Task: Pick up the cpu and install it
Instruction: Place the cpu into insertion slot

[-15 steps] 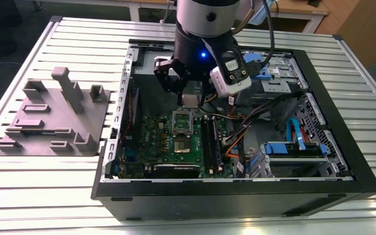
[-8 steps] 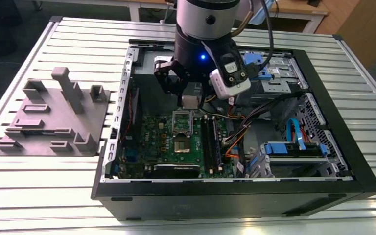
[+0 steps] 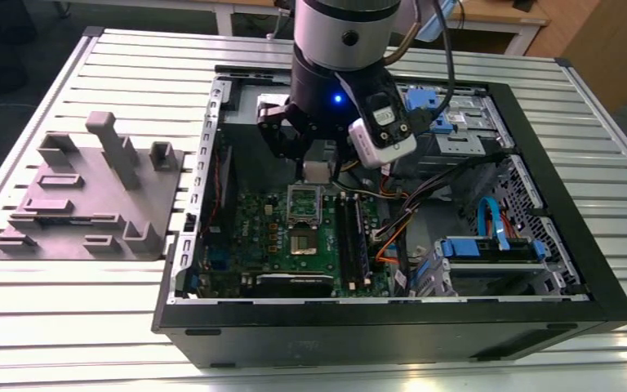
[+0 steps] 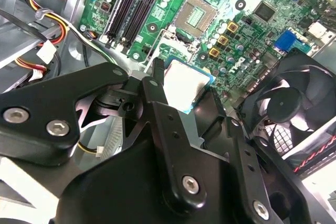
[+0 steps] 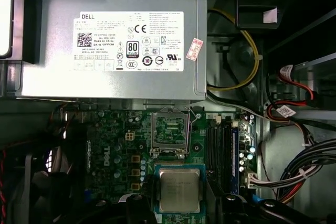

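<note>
The cpu (image 5: pixel 179 190) is a flat square chip with a shiny silver top and a thin teal rim. It hangs above the green motherboard, a short way off the socket. My gripper (image 5: pixel 179 205) is shut on the cpu, one black finger (image 4: pixel 156 92) on each side of the chip (image 4: pixel 185 83). The open socket (image 5: pixel 169 129) shows a silver frame and a bare green centre; it also appears in the second wrist view (image 4: pixel 196 18). In the exterior view my gripper (image 3: pixel 319 173) hovers inside the open computer case, just above the socket (image 3: pixel 304 204).
A large grey power-supply box (image 5: pixel 110 45) sits next to the socket. Memory slots (image 5: pixel 223 145) and bundled cables (image 5: pixel 294 166) flank the board, and a black fan (image 4: pixel 294 103) stands close by. A grey fixture block (image 3: pixel 85 196) rests on the slatted table at the exterior view's left.
</note>
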Controlling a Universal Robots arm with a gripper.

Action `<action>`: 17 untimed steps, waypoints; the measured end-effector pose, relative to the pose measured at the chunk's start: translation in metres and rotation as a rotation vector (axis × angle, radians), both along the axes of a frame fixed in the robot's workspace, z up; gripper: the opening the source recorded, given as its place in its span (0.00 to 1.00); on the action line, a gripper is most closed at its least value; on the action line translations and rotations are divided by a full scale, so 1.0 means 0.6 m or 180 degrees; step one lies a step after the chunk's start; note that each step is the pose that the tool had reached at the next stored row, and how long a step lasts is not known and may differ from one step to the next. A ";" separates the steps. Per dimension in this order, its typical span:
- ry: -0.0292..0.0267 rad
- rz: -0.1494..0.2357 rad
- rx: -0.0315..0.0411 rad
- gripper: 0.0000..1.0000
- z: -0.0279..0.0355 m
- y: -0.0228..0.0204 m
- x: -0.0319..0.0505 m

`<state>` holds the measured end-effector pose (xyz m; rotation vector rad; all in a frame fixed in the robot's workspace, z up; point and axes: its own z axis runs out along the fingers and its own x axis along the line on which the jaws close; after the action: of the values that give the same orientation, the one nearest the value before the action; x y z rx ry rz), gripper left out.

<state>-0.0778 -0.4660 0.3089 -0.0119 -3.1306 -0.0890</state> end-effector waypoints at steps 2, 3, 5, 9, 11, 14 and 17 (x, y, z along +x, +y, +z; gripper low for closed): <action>0.0000 0.0000 0.0000 0.47 -0.001 0.0000 0.000; 0.0000 0.0000 0.0000 0.47 -0.002 0.0000 0.000; 0.0000 0.0000 0.0000 0.47 -0.003 0.0000 0.000; 0.0000 0.0000 0.0000 0.47 -0.005 0.0000 0.000; 0.0000 0.0000 0.0000 0.47 -0.006 0.0000 0.000; 0.0000 0.0000 0.0000 0.47 -0.007 0.0000 0.000; 0.0000 0.0000 0.0001 0.47 -0.011 0.0000 0.000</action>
<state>-0.0778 -0.4660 0.3023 -0.0118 -3.1306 -0.0893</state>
